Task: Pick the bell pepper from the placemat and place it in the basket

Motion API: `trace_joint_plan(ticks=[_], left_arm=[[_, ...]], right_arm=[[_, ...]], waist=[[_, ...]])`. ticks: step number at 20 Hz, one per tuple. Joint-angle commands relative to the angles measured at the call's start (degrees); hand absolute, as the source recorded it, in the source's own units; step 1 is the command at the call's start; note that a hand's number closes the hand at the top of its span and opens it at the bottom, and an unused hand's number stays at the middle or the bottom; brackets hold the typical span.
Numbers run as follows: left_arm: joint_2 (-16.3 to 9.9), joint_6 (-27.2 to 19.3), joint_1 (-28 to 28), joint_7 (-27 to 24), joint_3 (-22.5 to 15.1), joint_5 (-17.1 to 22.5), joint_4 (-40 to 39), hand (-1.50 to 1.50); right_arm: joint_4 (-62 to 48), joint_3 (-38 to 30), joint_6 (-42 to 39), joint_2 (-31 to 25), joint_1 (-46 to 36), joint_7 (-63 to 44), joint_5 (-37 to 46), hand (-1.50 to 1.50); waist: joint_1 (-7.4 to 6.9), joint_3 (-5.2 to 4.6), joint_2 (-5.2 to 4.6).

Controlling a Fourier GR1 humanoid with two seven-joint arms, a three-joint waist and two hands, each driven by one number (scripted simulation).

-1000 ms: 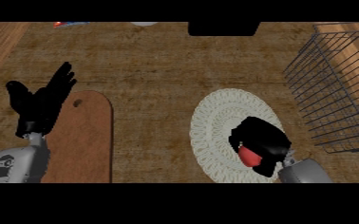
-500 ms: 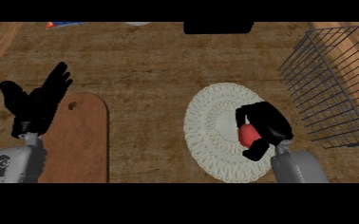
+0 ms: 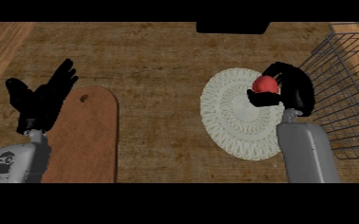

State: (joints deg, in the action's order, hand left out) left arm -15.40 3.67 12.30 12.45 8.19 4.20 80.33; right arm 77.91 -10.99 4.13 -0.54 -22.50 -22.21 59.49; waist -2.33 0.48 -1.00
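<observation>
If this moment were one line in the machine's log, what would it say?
right hand: curled round bell pepper | over placemat edge | basket: beside | left hand: open, resting

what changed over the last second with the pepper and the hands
The right hand, fingers curled round the red bell pepper, carried it up the view across the placemat toward the wire basket. The left hand stayed open by the wooden board.

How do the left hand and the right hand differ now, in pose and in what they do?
The left hand is open with straight fingers and holds nothing; the right hand is curled round the red bell pepper. The left hand shows beside the wooden cutting board; the right hand is over the placemat edge, next to the wire basket. Both are black on grey forearms.
</observation>
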Motion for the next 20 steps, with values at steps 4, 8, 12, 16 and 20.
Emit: trace_joint_plan(ticks=[4, 8, 12, 16, 20], left_arm=[[0.9, 1.4, 3.4, 1.1, -2.9, -0.5, 0.2, 0.0], [1.3, 1.6, 3.3, 0.8, -3.7, -1.1, -0.6, 0.0], [1.2, 0.7, 4.7, 1.0, -3.5, -1.7, -0.9, 0.0], [1.1, 1.3, 3.7, 0.0, -2.9, -1.1, -1.5, 0.0], [2.1, -0.4, 3.1, 0.0, -2.8, -1.6, -1.1, 0.0]], right_arm=[[-2.4, -2.5, 20.9, 0.5, -16.4, -20.5, 6.5, 1.5], [-7.8, -2.5, 26.4, 0.5, -25.0, -33.8, 17.3, 1.5], [-15.8, -4.3, 27.3, 0.5, -34.1, -44.3, 27.8, 1.5], [-23.2, -6.9, 24.6, -0.2, -41.9, -51.2, 37.1, 1.5], [-27.8, -10.9, 23.1, -2.9, -48.9, -53.6, 41.5, 1.5]], waist=[[-4.99, -0.61, -0.81], [-5.63, -0.91, -0.67], [-4.53, -0.83, -0.65], [-4.59, -0.84, -0.74], [-3.26, -0.7, -0.36]])
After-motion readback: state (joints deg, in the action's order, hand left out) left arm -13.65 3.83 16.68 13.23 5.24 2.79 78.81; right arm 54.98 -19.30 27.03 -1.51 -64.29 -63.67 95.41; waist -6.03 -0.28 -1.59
